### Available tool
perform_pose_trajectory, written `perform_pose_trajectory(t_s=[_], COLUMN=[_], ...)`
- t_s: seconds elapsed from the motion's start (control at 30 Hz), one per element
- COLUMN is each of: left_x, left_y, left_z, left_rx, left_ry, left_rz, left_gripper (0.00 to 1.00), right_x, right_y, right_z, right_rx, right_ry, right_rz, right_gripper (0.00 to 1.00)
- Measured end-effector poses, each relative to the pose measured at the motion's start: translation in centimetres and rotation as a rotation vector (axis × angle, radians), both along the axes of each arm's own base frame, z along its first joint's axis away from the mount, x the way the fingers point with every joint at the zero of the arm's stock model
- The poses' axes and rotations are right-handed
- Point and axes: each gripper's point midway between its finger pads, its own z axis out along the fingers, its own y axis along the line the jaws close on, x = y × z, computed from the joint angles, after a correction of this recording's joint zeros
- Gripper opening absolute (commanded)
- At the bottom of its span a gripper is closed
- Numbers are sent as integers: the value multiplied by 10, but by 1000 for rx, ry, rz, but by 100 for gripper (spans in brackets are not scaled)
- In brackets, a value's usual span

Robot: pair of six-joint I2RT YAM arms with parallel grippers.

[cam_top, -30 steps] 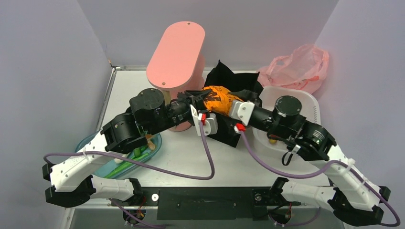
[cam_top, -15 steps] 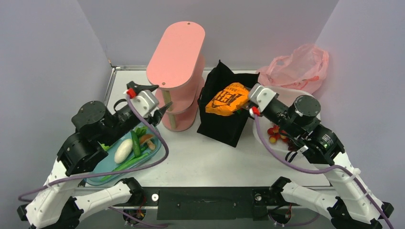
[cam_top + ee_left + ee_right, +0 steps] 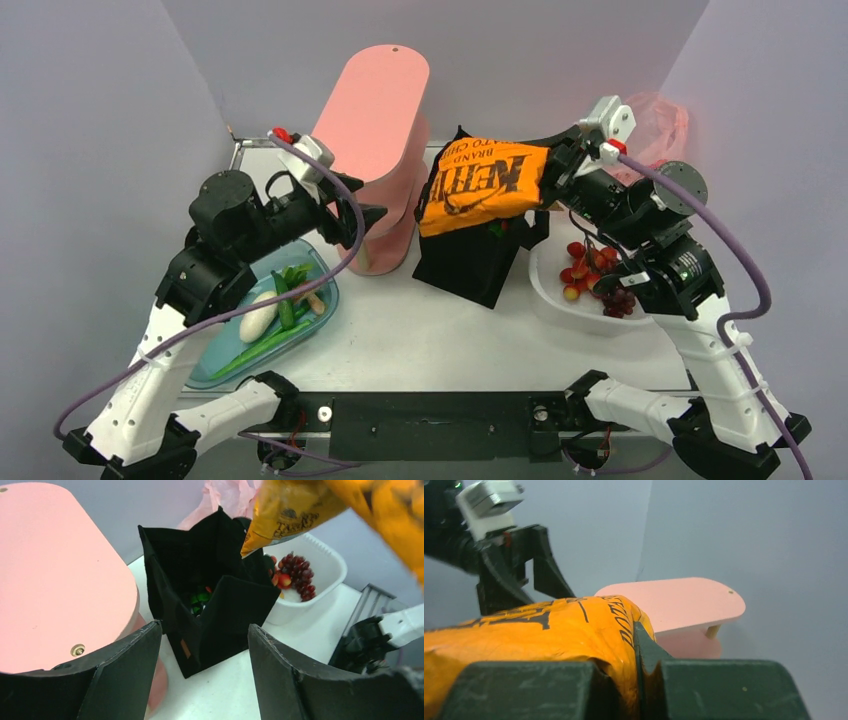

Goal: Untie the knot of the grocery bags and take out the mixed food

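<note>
Lilac walls on three sides, white table [image 3: 400,330] below.

Shut hard on one edge of the orange snack packet [image 3: 485,185]: right gripper [image 3: 548,172]. In its wrist view, foil bunched between the pads. Packet stretched out to the left of that gripper, clear above the mouth of the black tote [image 3: 470,265] directly beneath.

Standing open with nothing between the fingers: left gripper [image 3: 205,665], aimed across at the tote, pink shelf stand [image 3: 370,100] close on its left side.

Change over the last second:
- First, both grippers crowded on the packet at the tote mouth.
- Then left arm pulled back over the blue tray [image 3: 215,365], packet low on the tote rim in the right gripper.
- Now packet raised free, left gripper swung forward beside the stand.

Read as a handover from left to right, with the packet out of the bag.

Below the right gripper, toward the near side: white tub [image 3: 545,290] with grape bunch [image 3: 605,290] and small red and yellow fruits [image 3: 578,265]. Behind it: pink plastic bag [image 3: 668,118], mostly hidden by the arm, knot not legible. Under the left arm, in the tray: white oblong vegetable [image 3: 258,315].

Ahead of the left gripper, deep in the tote: green item [image 3: 200,599], identity unclear. Judged: packet in need of a landing place, tote not yet emptied.
</note>
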Motion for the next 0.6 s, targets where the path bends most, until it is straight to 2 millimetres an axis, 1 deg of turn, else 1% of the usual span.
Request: perform_pose_trajectory(t_s=[0.03,0.1,0.17,0.23,0.3,0.37,0.47,0.57,0.6], left_x=[3,10,18,17,4,-13,-42,-70,-75], left_y=[0,0,-3,-11,-26,-39,-55,-64,-65], left_z=[1,16,39,51,50,42,31,25,24], left_rx=[-9,-69,-186,-280,-311,-279,-183,-83,-60], left_ry=[11,63,129,195,259,266,169,14,-29], left_rz=[0,-9,-54,-130,-251,-351,-467,-566,-587], left_gripper=[62,62,62,62,62,63,63,63,63], right_x=[-5,-16,-33,-52,-64,-72,-77,-79,-80], right_y=[1,2,3,0,-2,-8,-9,-4,-2], right_z=[2,3,-4,-17,-33,-43,-59,-86,-96], right_rx=[-20,-82,-185,-284,-381,-477,-601,-709,-741], right_ry=[-42,-139,-276,-422,-533,-651,-805,-897,-920], right_rz=[18,39,58,79,99,102,125,183,209], right_gripper=[0,0,0,0,0,0,0,0,0])
